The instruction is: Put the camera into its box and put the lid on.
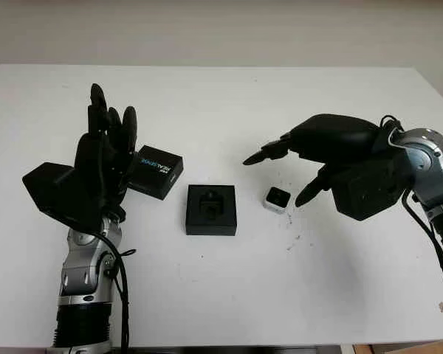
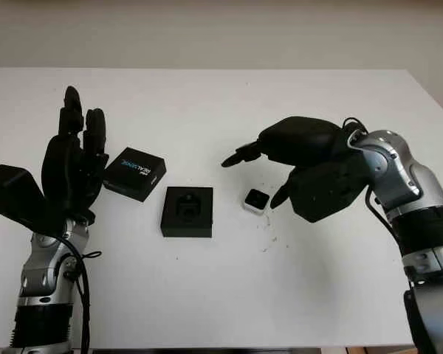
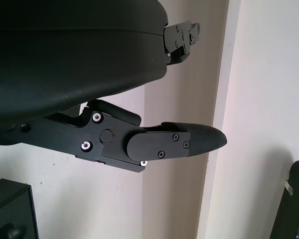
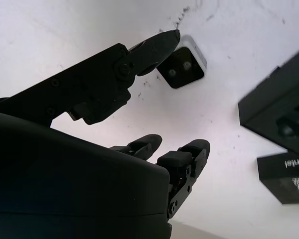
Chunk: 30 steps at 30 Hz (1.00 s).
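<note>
One small camera, a white-cased cube with a dark face turned up, sits on the white worktop just to the right of its box. Its box is a black square tray with a moulded recess, open at the top, lying near the middle of the worktop and apart from the camera by a narrow strip of bare surface. Left of the box lies the lid, black with blue lettering on its top face, tilted a little and resting close to the box's upper left corner without touching it.

Over the camera hangs the right hand, open and holding nothing; one of its fingers points down with its tip still above the camera and a little to its right, while the other two reach out above and beyond it. On the far left the left hand stands upright with its fingers pointing away from the robot, open and empty, its side just beside the lid's left edge.
</note>
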Motion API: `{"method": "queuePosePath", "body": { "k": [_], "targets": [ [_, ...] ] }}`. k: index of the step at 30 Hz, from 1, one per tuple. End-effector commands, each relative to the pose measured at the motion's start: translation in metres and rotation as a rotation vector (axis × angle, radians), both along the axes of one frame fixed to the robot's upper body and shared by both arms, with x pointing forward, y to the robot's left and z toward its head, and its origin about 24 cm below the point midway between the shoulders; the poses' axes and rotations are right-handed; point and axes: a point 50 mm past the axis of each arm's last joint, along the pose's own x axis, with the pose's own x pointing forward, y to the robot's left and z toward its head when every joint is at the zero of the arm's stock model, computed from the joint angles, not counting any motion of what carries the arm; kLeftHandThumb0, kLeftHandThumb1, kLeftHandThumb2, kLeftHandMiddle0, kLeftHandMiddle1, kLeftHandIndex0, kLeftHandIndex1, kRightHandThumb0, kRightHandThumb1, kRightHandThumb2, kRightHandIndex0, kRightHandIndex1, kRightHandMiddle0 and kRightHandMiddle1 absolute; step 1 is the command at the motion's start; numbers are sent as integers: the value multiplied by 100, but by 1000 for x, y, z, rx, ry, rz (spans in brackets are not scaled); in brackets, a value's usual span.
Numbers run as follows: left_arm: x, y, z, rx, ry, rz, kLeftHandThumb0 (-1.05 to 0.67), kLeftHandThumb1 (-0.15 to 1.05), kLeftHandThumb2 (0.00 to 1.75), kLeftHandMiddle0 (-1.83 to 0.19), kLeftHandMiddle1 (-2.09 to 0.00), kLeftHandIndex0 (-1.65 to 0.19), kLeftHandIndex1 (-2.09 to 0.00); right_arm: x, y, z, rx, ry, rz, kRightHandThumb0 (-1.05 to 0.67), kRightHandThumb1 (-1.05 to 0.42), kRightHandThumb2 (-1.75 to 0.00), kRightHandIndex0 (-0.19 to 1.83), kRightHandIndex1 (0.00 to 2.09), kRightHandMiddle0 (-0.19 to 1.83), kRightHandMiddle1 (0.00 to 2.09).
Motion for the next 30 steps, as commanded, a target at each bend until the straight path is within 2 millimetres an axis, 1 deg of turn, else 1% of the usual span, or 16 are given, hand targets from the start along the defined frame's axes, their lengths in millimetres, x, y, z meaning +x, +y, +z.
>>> {"method": "queuePosePath", "body": {
  "k": [1,7,20,27,30],
  "targets": [
    [0,0,7,8,-30,-6,-63,105,38,19,-1,19,0,-2,-3,1,-50,-15,9,-41,-77,-7,43,16,44,11],
    [1,0,6,-1,-29,-3,-62,105,38,19,-1,19,0,-2,-9,-8,-38,-41,10,-39,-80,-7,45,15,46,10],
    [0,0,4,3,-30,-3,-61,105,39,19,-3,18,-2,3,-17,-31,68,-120,26,-36,-81,-6,58,22,57,16],
    [0,0,4,6,-24,1,-61,105,40,19,-4,19,-3,4,-21,-42,75,-123,30,-36,-82,-6,58,23,57,18],
    [0,0,4,14,-23,-3,-59,105,43,19,-2,19,-1,4,-21,-45,77,-121,37,-37,-82,-6,59,25,57,20]
  ]
}}
